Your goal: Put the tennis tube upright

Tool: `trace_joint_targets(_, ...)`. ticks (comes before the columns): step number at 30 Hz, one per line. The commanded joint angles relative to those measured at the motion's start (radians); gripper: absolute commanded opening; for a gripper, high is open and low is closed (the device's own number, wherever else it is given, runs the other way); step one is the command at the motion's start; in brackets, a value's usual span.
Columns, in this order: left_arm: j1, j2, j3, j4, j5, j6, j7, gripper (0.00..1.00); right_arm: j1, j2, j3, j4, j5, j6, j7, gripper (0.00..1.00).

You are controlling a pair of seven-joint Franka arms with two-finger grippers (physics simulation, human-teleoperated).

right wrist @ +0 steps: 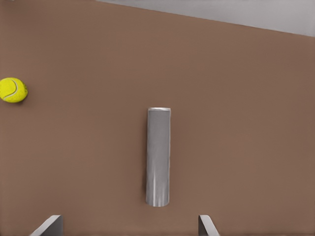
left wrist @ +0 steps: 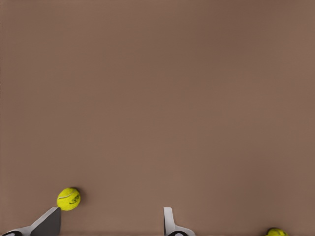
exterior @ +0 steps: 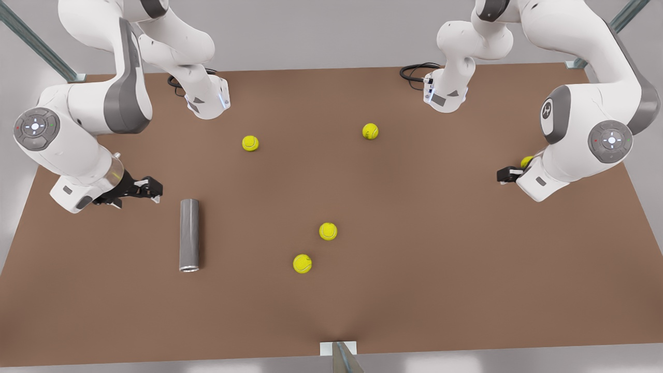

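Grey and lying flat, the tennis tube [exterior: 189, 234] rests on its side on the brown table [exterior: 414, 290] toward the front view's left, silvery rim pointing at the near edge. Nothing of the task is done yet as I read it: the tube has to be gripped, tipped up and set on its end. I cannot see into it from here, so I cannot tell whether anything is inside.

Just beside the tube's far end hovers my right gripper [exterior: 149, 189], fingers spread apart and holding nothing; its wrist view looks straight down the tube [right wrist: 158, 156], which lies between the two fingertips but apart from them. A tennis ball [right wrist: 13, 90] sits well off to one side there.

Moving rightward across the front view, four tennis balls are scattered loose on the table, none touching the tube.

At the front view's right, my left gripper [exterior: 505, 174] waits, fingers apart and empty, with a tennis ball [left wrist: 68, 199] just beside one fingertip.
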Motion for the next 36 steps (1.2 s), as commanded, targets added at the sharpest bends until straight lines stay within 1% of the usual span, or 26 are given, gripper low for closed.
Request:
trace_joint_targets(1,-0.001,0.000,-0.001,0.000,0.008,0.000,0.000,1.00,-0.004,0.002,0.000,0.000,0.000,0.000,0.001,1.00)
trace_joint_targets(3,-0.001,0.001,-0.001,0.000,0.008,0.000,0.000,1.00,0.004,0.055,0.002,0.003,-0.069,0.000,-0.001,1.00)
trace_joint_targets(4,0.000,0.001,-0.001,0.000,0.008,0.000,0.000,1.00,-0.005,0.100,0.002,0.000,-0.069,0.000,0.002,1.00)
trace_joint_targets(5,0.000,0.002,-0.001,0.000,0.008,0.000,0.000,1.00,-0.004,0.187,0.002,-0.016,-0.066,-0.005,-0.004,1.00)
trace_joint_targets(6,-0.001,0.003,-0.001,0.000,0.008,0.000,0.000,1.00,-0.007,0.219,0.002,-0.017,-0.063,0.006,-0.001,1.00)
trace_joint_targets(7,-0.001,0.003,-0.001,0.000,0.008,0.000,0.000,1.00,-0.011,0.282,0.002,-0.031,-0.061,0.063,0.005,1.00)
trace_joint_targets(8,-0.001,0.008,-0.001,0.000,0.008,0.000,0.000,1.00,-0.036,0.290,0.002,-0.115,-0.061,0.181,0.005,1.00)
trace_joint_targets(9,-0.001,0.008,-0.001,0.000,0.008,0.000,0.000,1.00,-0.067,0.292,0.002,-0.247,-0.063,0.337,-0.001,1.00)
trace_joint_targets(10,-0.001,0.008,-0.001,0.000,0.008,0.000,0.000,1.00,-0.080,0.293,0.002,-0.318,-0.063,0.423,-0.010,1.00)
trace_joint_targets(11,-0.001,0.008,-0.001,0.000,0.008,0.000,0.000,1.00,-0.094,0.318,0.002,-0.342,-0.067,0.460,-0.016,1.00)
trace_joint_targets(14,-0.001,0.009,-0.003,0.000,0.002,0.000,0.000,1.00,-0.102,0.362,0.002,-0.362,-0.067,0.497,-0.027,1.00)
trace_joint_targets(19,-0.001,0.012,-0.003,0.000,0.000,0.000,0.000,1.00,-0.096,0.365,0.002,-0.422,-0.061,0.531,-0.025,1.00)
trace_joint_targets(30,-0.001,0.025,-0.003,0.000,0.000,0.002,-0.002,1.00,-0.083,0.376,0.003,-0.444,-0.055,0.534,-0.018,1.00)
trace_joint_targets(36,-0.001,0.032,-0.003,0.000,0.000,0.002,-0.002,1.00,-0.082,0.414,0.003,-0.445,-0.043,0.541,-0.019,1.00)
